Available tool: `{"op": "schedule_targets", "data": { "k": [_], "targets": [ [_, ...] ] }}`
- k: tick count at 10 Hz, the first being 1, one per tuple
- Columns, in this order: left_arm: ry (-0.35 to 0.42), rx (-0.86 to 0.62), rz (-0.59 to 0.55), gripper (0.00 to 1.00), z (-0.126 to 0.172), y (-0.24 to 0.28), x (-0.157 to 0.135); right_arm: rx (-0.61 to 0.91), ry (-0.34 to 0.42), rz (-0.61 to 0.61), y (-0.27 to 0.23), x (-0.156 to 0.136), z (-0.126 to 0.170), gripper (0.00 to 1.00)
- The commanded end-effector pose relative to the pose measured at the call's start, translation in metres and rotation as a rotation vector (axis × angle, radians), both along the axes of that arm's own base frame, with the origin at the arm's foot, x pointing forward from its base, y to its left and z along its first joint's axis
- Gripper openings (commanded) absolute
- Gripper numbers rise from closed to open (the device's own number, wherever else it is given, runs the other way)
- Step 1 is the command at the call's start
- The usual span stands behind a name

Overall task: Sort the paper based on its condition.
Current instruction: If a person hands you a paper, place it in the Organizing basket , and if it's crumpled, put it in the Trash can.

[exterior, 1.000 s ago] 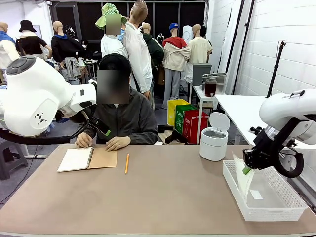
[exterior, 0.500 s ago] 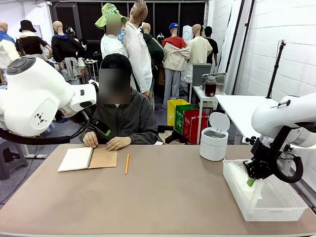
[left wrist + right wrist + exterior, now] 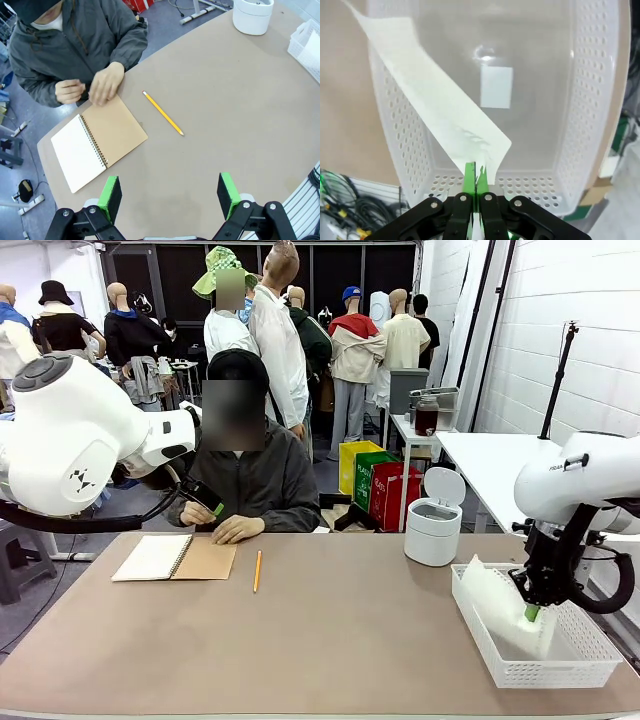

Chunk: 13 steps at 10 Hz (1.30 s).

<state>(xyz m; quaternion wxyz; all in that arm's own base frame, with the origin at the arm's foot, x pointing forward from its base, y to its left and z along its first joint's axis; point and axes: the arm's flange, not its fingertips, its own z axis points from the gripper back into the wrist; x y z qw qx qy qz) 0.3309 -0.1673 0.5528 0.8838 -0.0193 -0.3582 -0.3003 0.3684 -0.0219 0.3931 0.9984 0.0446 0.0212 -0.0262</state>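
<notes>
white thin paper sheet (image 3: 437,107) pinched in right hand (image 3: 474,176), long axis slanting into white perforated plastic basket (image 3: 592,100); left hand (image 3: 170,197) wide, far off.

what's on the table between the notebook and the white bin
A yellow pencil lies just right of the open notebook; from it to the white bin the tabletop is bare. The front and left wrist views both show this.

A thin, plain white rectangular sheet of paper (image 3: 437,107) slants into the white perforated plastic basket (image 3: 592,115), its upper end over the rim, its lower torn-looking edge pinched between the right gripper's (image 3: 476,175) green-padded fingers (image 3: 469,177).
</notes>
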Motion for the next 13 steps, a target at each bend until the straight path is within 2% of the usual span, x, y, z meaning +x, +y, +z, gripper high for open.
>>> {"op": "schedule_targets", "data": {
  "k": [1, 5, 10, 11, 13],
  "targets": [
    [-0.001, 0.001, 0.004, 1.0, -0.001, 0.001, 0.0, -0.072, 0.023, -0.11, -0.001, -0.008, -0.005, 0.0],
    [-0.001, 0.001, 0.004, 1.0, -0.001, 0.001, 0.0, -0.084, 0.014, -0.263, -0.015, -0.005, -0.012, 0.0],
    [-0.001, 0.001, 0.004, 1.0, -0.001, 0.001, 0.0, -0.078, 0.045, -0.357, -0.023, 0.005, -0.011, 0.94],
    [-0.001, 0.001, 0.004, 1.0, -0.001, 0.001, 0.0, -0.074, 0.045, -0.363, -0.024, 0.006, -0.008, 1.0],
    [-0.001, 0.001, 0.004, 1.0, -0.001, 0.001, 0.0, -0.062, 0.035, -0.392, -0.026, 0.009, 0.004, 1.0]
  ]
}}
